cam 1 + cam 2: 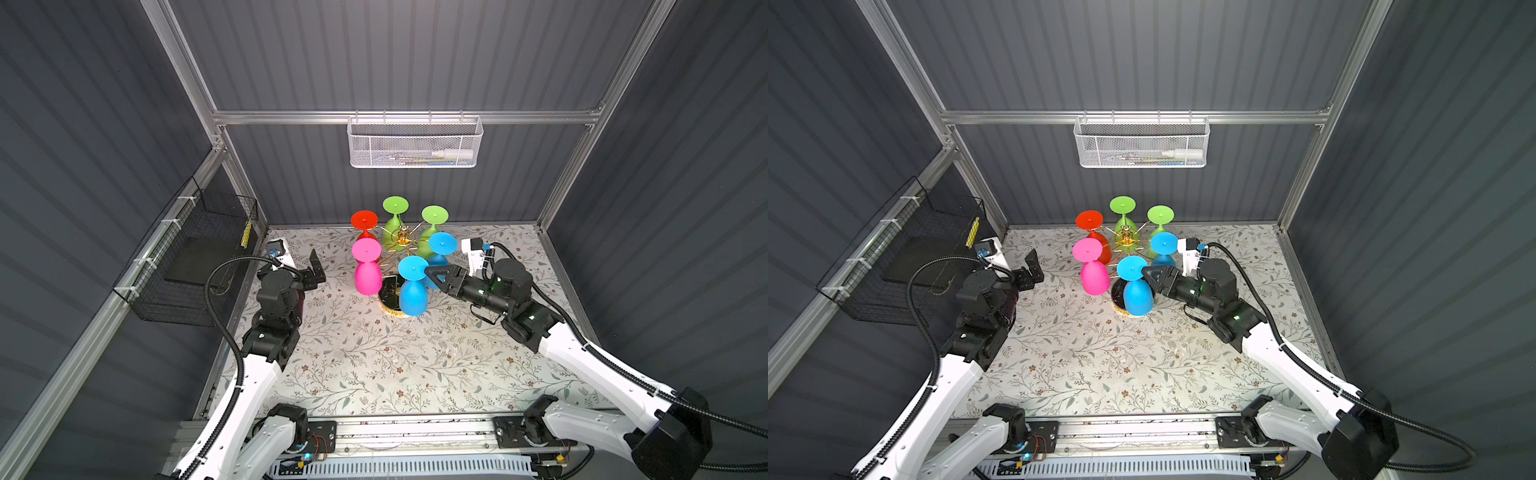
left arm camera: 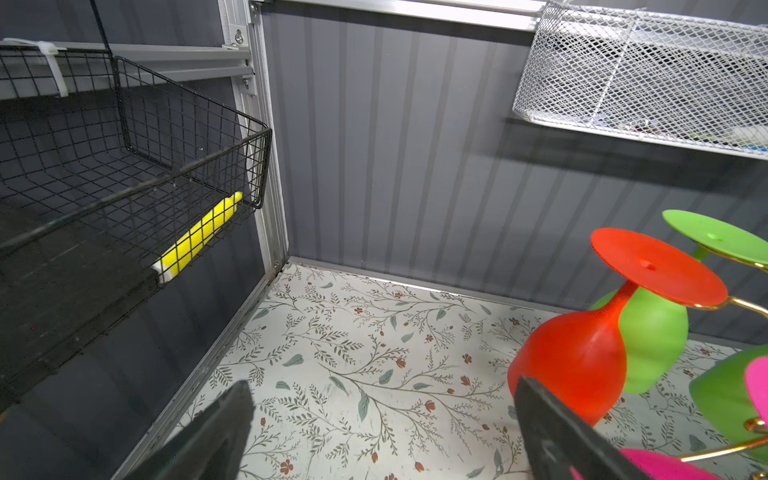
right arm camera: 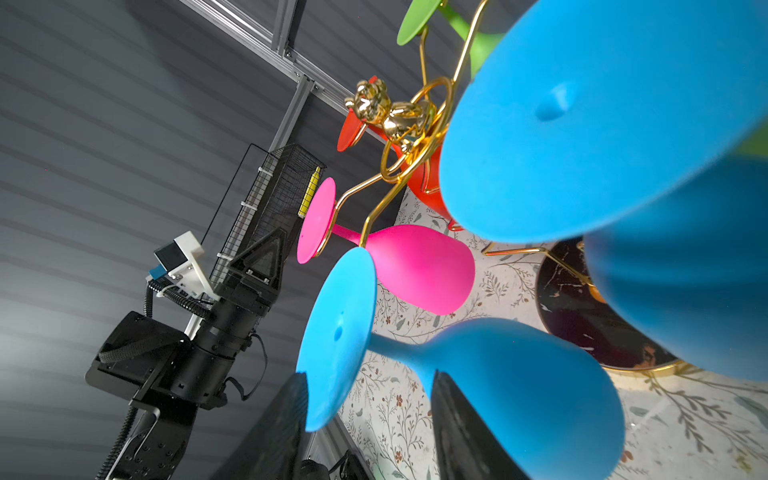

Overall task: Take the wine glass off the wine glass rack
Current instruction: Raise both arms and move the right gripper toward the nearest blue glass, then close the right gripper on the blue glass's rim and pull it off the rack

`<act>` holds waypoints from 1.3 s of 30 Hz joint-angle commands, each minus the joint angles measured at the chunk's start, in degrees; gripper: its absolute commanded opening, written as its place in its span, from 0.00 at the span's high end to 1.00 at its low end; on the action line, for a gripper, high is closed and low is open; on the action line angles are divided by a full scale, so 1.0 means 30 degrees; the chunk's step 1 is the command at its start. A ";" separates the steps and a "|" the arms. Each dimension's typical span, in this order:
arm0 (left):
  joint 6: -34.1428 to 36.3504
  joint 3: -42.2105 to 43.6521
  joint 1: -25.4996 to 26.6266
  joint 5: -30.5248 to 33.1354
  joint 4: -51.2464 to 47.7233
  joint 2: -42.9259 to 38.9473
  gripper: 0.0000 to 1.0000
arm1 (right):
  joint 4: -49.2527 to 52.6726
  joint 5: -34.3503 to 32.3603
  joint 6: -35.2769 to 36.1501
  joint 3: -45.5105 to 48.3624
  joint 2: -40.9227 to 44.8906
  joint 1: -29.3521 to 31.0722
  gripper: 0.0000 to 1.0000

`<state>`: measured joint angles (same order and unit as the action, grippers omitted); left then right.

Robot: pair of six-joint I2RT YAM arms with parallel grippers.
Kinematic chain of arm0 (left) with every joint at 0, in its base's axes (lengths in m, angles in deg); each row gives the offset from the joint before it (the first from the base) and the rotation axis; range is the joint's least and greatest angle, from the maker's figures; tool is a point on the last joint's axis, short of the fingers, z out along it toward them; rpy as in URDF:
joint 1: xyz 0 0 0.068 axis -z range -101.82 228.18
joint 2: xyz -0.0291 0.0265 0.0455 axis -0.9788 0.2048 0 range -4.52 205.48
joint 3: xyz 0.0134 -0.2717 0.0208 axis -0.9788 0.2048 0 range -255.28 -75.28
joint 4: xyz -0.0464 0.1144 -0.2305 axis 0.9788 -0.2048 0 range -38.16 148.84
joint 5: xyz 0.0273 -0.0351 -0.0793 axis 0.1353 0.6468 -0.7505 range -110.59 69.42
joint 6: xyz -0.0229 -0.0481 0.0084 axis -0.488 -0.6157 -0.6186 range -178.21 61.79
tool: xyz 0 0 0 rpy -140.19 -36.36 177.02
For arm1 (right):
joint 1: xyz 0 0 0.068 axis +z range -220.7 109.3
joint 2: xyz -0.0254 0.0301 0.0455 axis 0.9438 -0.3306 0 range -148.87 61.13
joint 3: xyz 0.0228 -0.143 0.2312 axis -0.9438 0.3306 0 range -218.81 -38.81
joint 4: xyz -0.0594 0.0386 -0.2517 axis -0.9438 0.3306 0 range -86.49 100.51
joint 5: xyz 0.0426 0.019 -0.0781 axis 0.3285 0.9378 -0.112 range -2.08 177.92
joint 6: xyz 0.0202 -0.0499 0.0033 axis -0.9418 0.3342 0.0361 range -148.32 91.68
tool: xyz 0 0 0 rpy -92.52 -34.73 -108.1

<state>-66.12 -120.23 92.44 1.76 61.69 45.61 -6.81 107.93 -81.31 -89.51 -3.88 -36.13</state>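
The rack [image 1: 401, 239] stands near the back edge of the table [image 1: 374, 374], six glasses [image 1: 368, 282] hanging bowl-down by their feet. The blue glass [image 1: 412, 295] hangs on the arm nearest the front edge, so the right gripper [image 1: 432, 275] sits side-on at foot level, jaws apart above and below the foot's rim, likely to pinch and slide it out. The left gripper [image 1: 318, 270] hangs wide open, empty, near the left edge

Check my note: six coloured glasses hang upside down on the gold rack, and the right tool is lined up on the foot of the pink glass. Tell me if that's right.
One detail is wrong. The right tool is lined up on the foot of the front blue glass, not the pink glass. The right wrist view shows its fingers on either side of the blue foot, not yet closed. The rest stands.
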 commanded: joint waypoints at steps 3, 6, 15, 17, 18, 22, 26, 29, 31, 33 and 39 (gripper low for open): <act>0.0435 -0.0654 -0.0037 -0.0349 -0.0277 -0.0506 0.00 | -0.0741 -0.0838 -0.0349 -0.0941 -0.0786 0.0418 0.55; 0.0401 -0.0601 -0.0037 -0.0301 -0.0270 -0.0595 0.00 | -0.0977 -0.1017 -0.0549 -0.0987 -0.0960 0.0538 0.59; 0.0378 -0.0486 -0.0037 -0.0374 -0.0276 -0.0648 0.00 | -0.1244 -0.1279 -0.0852 -0.0884 -0.0857 0.0571 0.75; 0.0349 -0.0489 -0.0037 -0.0402 -0.0283 -0.0650 0.00 | -0.1229 -0.1280 -0.0909 -0.0913 -0.0845 0.0569 0.79; 0.0349 -0.0493 -0.0037 -0.0446 -0.0284 -0.0636 0.00 | -0.1230 -0.1320 -0.0939 -0.0913 -0.0801 0.0573 0.81; 0.0350 -0.0493 -0.0037 -0.0423 -0.0303 -0.0684 0.00 | -0.1216 -0.1425 -0.1029 -0.0886 -0.0640 0.0557 0.87; 0.0320 -0.0436 -0.0037 -0.0396 -0.0317 -0.0734 0.00 | -0.1342 -0.1356 -0.1367 -0.0870 -0.0646 0.0570 0.90; 0.0322 -0.0442 -0.0037 -0.0385 -0.0326 -0.0797 0.00 | -0.1348 -0.1249 -0.1525 -0.1056 -0.0548 0.0576 0.94; 0.0326 -0.0476 -0.0037 -0.0341 -0.0346 -0.0825 0.00 | -0.1178 -0.1278 -0.1526 -0.1188 -0.0424 0.0577 0.98; 0.0319 -0.0454 -0.0037 -0.0359 -0.0394 -0.0859 0.00 | -0.0991 -0.1309 -0.1573 -0.1292 -0.0303 0.0574 1.00; 0.0255 -0.0400 -0.0037 -0.0327 -0.0394 -0.0989 0.00 | -0.0712 -0.1235 -0.1900 -0.1758 0.0107 0.0551 1.00</act>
<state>-65.94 -120.23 92.44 1.20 61.06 43.69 -8.56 104.17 -86.45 -92.42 -5.43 -34.58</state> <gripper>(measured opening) 0.997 0.054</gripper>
